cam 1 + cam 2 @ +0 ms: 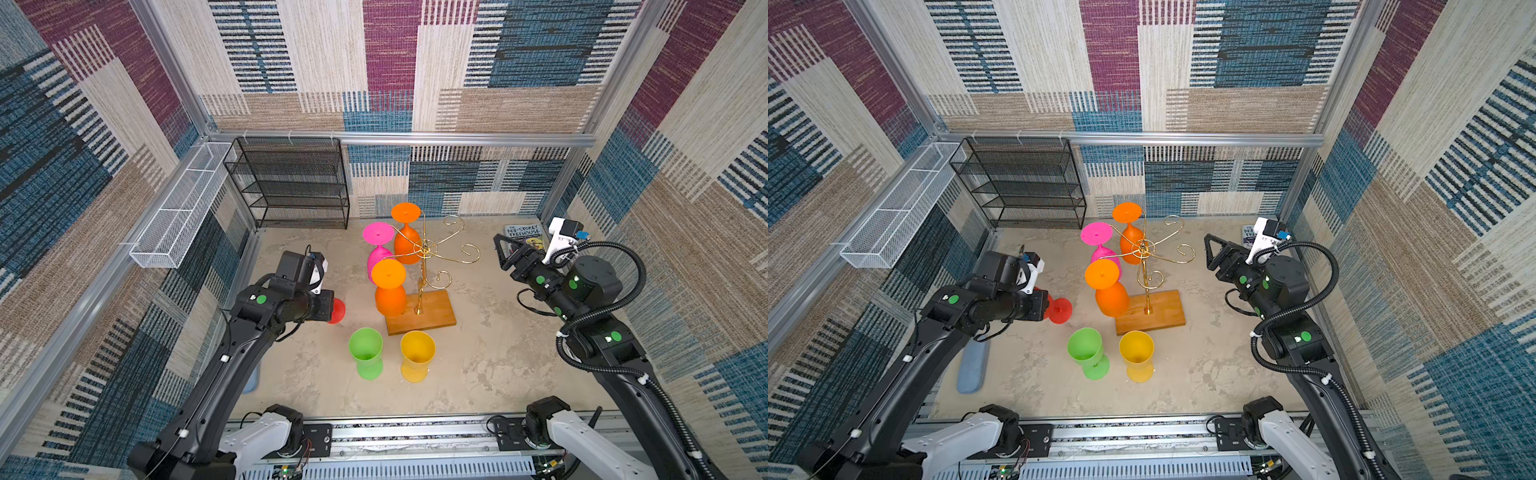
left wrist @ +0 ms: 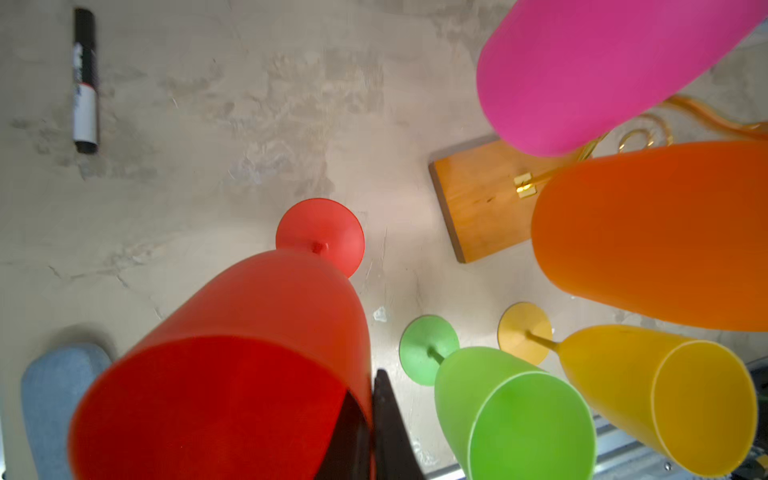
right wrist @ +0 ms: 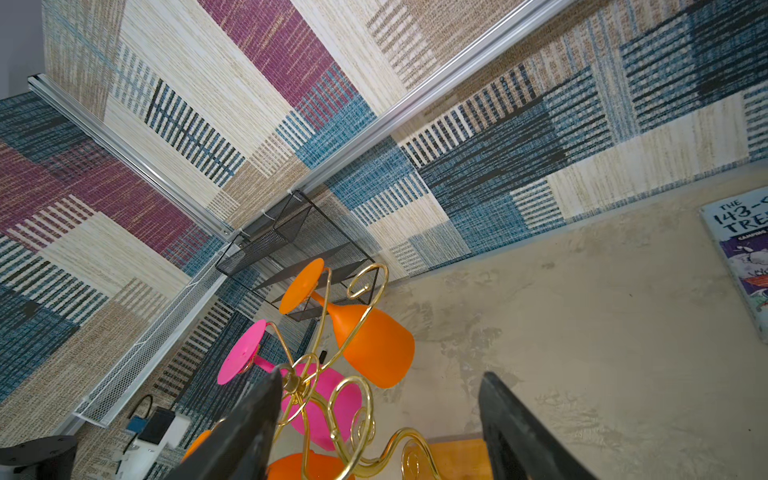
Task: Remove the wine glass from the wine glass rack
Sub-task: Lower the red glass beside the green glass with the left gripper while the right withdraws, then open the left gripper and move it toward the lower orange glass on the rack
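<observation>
The gold wire wine glass rack (image 1: 424,248) stands on its wooden base (image 1: 434,312) in the middle of the table. Three glasses hang on it upside down: an orange one at the back (image 1: 406,243), a pink one (image 1: 377,254) and an orange one in front (image 1: 390,293). My left gripper (image 2: 368,390) is shut on the rim of a red wine glass (image 2: 249,353), one finger inside the bowl and one outside. Its foot (image 1: 1059,310) shows left of the rack base. My right gripper (image 3: 380,376) is open and empty, to the right of the rack's arms.
A green glass (image 1: 365,353) and a yellow glass (image 1: 417,356) stand upright in front of the rack base. A black mesh shelf (image 1: 291,183) and a white mesh basket (image 1: 183,208) are at the back left, and a book (image 1: 523,236) at the back right. A blue glasses case and a black marker (image 2: 85,83) lie on the left.
</observation>
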